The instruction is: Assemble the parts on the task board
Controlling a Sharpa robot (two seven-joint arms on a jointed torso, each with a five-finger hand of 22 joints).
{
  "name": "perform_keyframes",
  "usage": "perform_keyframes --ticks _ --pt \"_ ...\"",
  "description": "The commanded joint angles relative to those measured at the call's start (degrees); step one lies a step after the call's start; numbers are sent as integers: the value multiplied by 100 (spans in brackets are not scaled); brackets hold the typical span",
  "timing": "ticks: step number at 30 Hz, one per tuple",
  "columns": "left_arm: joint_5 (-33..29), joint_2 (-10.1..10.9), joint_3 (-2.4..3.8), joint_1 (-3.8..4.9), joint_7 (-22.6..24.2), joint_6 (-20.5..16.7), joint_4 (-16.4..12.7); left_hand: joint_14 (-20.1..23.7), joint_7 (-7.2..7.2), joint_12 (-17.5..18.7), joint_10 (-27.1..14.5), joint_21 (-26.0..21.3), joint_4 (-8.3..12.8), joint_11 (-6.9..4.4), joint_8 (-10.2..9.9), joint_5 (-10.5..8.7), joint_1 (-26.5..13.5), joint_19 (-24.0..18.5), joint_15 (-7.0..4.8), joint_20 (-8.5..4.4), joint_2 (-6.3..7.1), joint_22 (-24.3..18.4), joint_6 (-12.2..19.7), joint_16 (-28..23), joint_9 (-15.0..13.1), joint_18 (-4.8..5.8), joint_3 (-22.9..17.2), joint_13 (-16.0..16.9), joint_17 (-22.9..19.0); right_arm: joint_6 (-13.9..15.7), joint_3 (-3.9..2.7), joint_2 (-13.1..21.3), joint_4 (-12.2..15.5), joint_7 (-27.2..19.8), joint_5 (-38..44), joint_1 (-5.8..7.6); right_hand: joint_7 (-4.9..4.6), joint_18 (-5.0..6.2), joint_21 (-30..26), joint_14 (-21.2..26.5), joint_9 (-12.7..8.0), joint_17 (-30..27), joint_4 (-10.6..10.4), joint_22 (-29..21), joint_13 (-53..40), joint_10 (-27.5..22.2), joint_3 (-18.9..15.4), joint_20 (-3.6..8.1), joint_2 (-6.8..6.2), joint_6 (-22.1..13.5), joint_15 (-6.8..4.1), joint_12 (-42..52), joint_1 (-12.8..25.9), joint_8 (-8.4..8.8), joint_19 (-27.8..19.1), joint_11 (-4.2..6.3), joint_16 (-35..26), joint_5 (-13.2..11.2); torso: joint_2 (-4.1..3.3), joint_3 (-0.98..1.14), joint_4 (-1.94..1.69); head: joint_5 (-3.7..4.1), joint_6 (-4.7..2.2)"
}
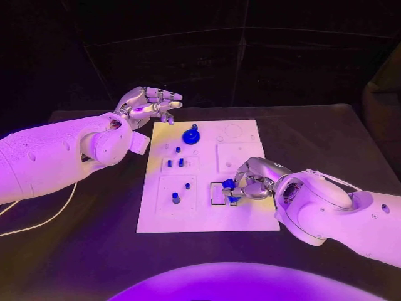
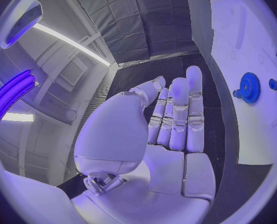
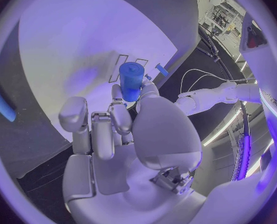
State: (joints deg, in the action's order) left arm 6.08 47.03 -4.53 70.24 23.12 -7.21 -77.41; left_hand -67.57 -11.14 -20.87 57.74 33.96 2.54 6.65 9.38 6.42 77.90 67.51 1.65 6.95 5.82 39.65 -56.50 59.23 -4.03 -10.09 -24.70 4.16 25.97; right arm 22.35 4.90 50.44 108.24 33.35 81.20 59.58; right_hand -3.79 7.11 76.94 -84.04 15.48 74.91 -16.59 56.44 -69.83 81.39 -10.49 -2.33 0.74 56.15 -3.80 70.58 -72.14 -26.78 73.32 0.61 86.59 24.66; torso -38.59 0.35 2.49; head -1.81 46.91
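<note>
**Right hand holds a blue peg over the board's near right part**

The board [image 1: 210, 219] lies lengthwise in the middle of the black table [image 1: 345, 138], with bare table showing along both long edges and beyond its far edge. The right hand [image 1: 250, 179] sits over the board's near right part, close to the right edge, and pinches a blue peg [image 3: 131, 80] between thumb and fingertips; in the right wrist view the peg stands up out of the grasp above the white surface. Whether the peg touches the board cannot be told.

The left hand [image 1: 149, 103] is raised off the board's far left corner, holding nothing; the left wrist view shows its fingers [image 2: 178, 114] straight and side by side, the palm bare.

A blue gear [image 1: 192, 135] lies on the far part of the board, near the left hand but apart from it. Several small blue parts [image 1: 175, 198] stand along the board's left half, well apart from the right hand.
</note>
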Motion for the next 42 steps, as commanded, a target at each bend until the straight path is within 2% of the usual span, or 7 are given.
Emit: perform_keyframes --ticks 1,9,16,21,27,31,42 --pt "-17 -4 4 8 21 64 -17 35 8 -30 -33 -18 12 8 22 8 -34 -27 -12 6 -7 -7 46 -3 6 -34 25 -7 -6 -27 -3 -103 -72 19 -217 9 25 -89 8 -454 159 749 -7 -14 30 40 -56 20 70 59 -58 -35 64 -50 3 20 36 1 -5 0 6 -8 3" --pt "-17 -4 4 10 14 66 -25 35 8 -30 -33 -18 12 8 22 8 -34 -27 -12 6 -7 -7 46 -3 6 -34 25 -7 -6 -254 -4 -322 -243 223 -210 10 73 -84 -17 -447 402 727 -6 -46 114 46 -273 52 151 58 -92 -173 368 -162 -5 61 22 -362 -4 0 5 -26 16" --pt "-17 -6 4 10 11 67 -28 35 8 -30 -33 -18 12 8 22 8 -34 -27 -12 6 -7 -7 46 -3 6 -34 25 -7 -6 -290 -4 -431 -321 327 -66 10 83 -69 -79 -431 655 652 -16 -144 127 42 -573 63 52 1 -99 -265 780 -223 -49 67 -19 -1597 -1 4 12 -41 23" --pt "-17 -5 4 11 9 67 -28 37 7 -33 -37 -20 12 8 24 8 -37 -28 -11 6 -8 -8 49 -2 6 -34 26 -7 -8 -286 -4 -466 -345 347 12 11 53 -44 -169 -418 751 591 -27 -288 278 -62 -241 52 -390 -54 -71 -520 1271 -158 -121 55 -59 -2128 -1 3 15 -44 23" --pt "-17 -1 4 11 7 66 -30 39 7 -38 -42 -22 13 9 28 8 -41 -29 -10 8 -10 -9 54 0 7 -34 29 -8 -12 -216 -4 -470 -351 359 83 11 30 -28 -244 -414 781 585 -51 -410 527 -194 -43 37 -934 -130 -66 -858 1725 -83 -172 20 -71 -2177 -2 4 15 -45 26" --pt "-17 0 4 11 4 70 -30 39 7 -38 -42 -22 13 9 28 8 -41 -29 -10 8 -10 -9 54 0 7 -34 29 -8 -12 -202 -4 -456 -328 306 105 11 22 -25 -259 -414 784 588 -42 -430 578 -221 21 32 -933 -146 -59 -929 1671 -66 -179 12 -72 -2170 1 7 16 -44 29" --pt "-17 4 4 11 -6 76 -27 39 7 -38 -42 -22 13 9 28 8 -41 -29 -10 8 -10 -9 54 0 7 -34 29 -8 -12 -396 -4 -342 -145 22 5 10 58 -50 -200 -444 856 718 -4 -267 394 -91 253 30 -445 -5 -71 -770 1036 -88 -80 39 -18 -1902 -1 9 16 -55 33"
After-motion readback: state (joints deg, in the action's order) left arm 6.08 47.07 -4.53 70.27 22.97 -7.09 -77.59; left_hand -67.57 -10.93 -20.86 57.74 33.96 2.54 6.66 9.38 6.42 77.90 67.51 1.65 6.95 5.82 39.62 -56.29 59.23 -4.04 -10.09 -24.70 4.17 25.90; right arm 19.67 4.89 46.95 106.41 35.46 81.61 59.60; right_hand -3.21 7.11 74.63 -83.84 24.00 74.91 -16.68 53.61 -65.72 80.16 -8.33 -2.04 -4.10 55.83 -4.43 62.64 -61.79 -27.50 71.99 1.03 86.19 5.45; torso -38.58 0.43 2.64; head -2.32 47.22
